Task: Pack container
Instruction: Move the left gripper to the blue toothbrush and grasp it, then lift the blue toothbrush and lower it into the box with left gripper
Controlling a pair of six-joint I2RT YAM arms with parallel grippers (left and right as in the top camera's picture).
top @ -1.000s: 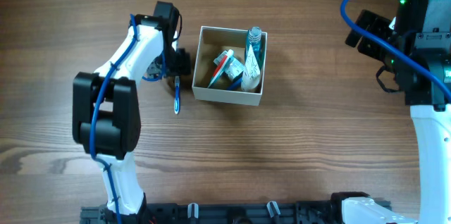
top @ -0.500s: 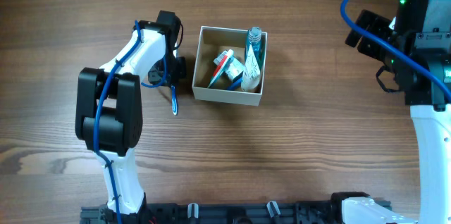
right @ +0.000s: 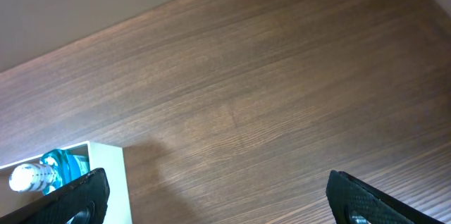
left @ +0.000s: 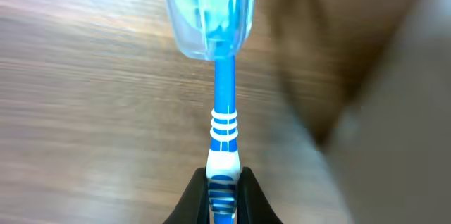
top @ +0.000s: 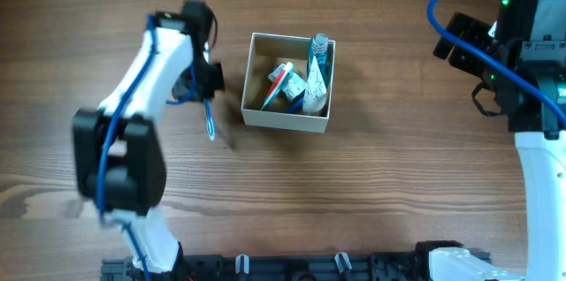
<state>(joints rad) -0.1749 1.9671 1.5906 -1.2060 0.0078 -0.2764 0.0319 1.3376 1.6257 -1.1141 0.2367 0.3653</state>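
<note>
The container, a white-walled square box with a tan inside, stands at the table's middle and shows as a white corner in the right wrist view. It holds a teal bottle, a red-and-white tube and a white tube. My left gripper is shut on the handle of a blue-and-white toothbrush with a clear cap over its head. The toothbrush hangs just left of the container, off the wood. My right gripper stands wide open over bare table at the far right.
The left arm reaches up the left side of the table, blurred by motion. The right arm stands by the right edge. The teal bottle's cap peeks in at the right wrist view's lower left.
The left gripper shut on the toothbrush and raised it off the table, with the arm swinging slightly left. The right arm has stayed still.
</note>
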